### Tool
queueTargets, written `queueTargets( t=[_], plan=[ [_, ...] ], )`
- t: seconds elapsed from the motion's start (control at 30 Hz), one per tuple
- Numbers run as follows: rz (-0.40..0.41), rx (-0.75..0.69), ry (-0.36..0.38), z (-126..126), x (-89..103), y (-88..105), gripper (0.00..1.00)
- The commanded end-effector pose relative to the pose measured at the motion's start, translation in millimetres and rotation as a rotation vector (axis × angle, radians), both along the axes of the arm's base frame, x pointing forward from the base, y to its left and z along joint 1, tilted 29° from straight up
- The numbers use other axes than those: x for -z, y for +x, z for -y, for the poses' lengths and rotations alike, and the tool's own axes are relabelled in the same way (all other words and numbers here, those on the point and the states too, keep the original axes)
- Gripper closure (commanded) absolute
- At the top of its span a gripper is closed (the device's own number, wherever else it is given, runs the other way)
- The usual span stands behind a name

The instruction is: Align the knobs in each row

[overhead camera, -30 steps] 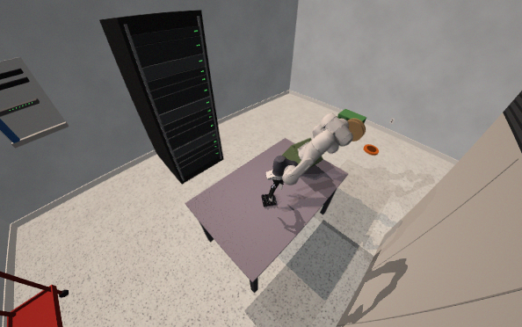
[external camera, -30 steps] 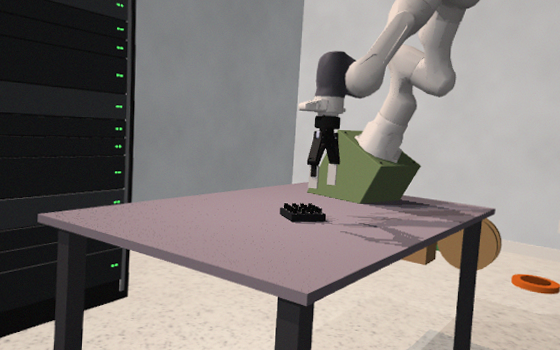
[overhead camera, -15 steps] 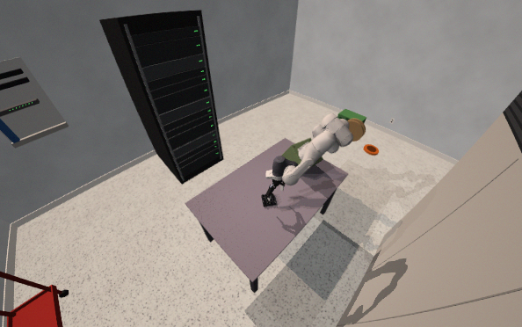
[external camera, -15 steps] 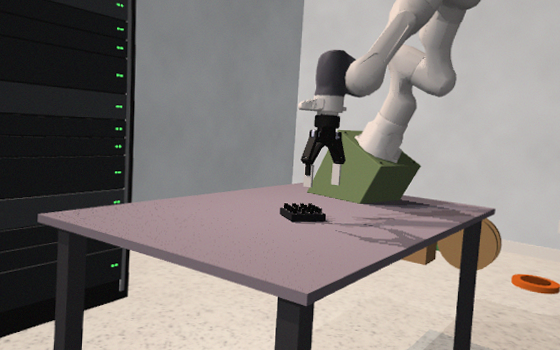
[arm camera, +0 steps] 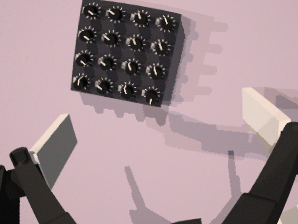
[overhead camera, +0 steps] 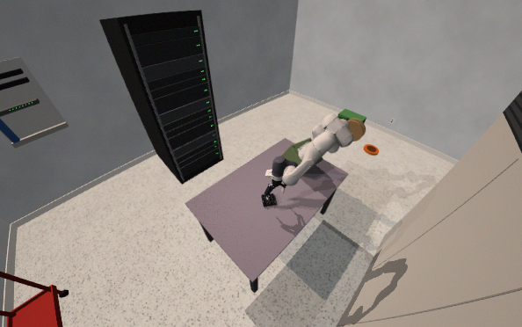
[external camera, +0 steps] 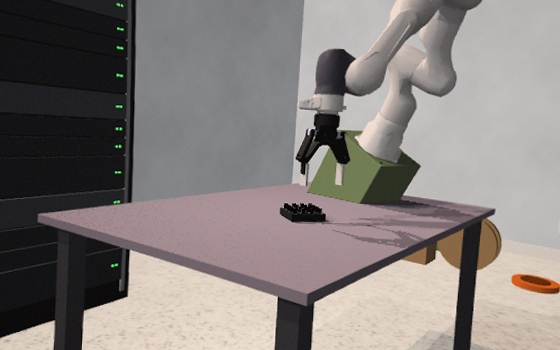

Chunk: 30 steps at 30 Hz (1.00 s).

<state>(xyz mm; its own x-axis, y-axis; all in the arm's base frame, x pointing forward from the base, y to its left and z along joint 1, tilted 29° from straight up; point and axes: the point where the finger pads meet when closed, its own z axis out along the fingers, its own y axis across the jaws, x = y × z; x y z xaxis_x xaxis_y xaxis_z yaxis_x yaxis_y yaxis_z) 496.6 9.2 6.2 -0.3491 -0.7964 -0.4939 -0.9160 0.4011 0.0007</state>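
The knob box point(arm camera: 127, 51) is a small black square box with a grid of black knobs ringed by white marks. It stands on the purple table point(external camera: 261, 228). It also shows in the exterior view point(external camera: 303, 212) and in the top view point(overhead camera: 269, 200). My gripper point(external camera: 322, 174) hangs well above the box, a little behind it, fingers pointing down. It is open wide and empty. In the wrist view the two pale fingertips sit at the left and right edges, with the box above and between them. The knob lines are plain to see there.
The arm's green base block point(external camera: 365, 169) sits at the table's far end. A black server rack point(overhead camera: 169, 92) stands to the left of the table. An orange ring point(external camera: 535, 283) lies on the floor. A beige cabinet point(overhead camera: 461, 246) stands at the right.
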Motion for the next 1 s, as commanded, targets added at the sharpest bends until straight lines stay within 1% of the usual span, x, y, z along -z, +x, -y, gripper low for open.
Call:
queueTargets(
  t=[0.0,0.07,0.1,0.57,0.7,0.73,0.97],
  plan=[
    [-0.087,0.127,0.025,-1.1,-2.3,1.9,0.00],
    [-0.087,0.127,0.025,-1.1,-2.3,1.9,0.00],
    [-0.105,0.161,0.033,-1.1,-3.1,2.9,0.00],
    [-0.194,0.333,0.069,-1.1,-6.9,8.1,0.00],
    [-0.196,0.337,0.070,-1.1,-7.0,8.3,0.00],
    [-0.196,0.337,0.070,-1.1,-7.0,8.3,0.88],
    [-0.196,0.337,0.070,-1.1,-7.0,8.3,0.88]
  ],
)
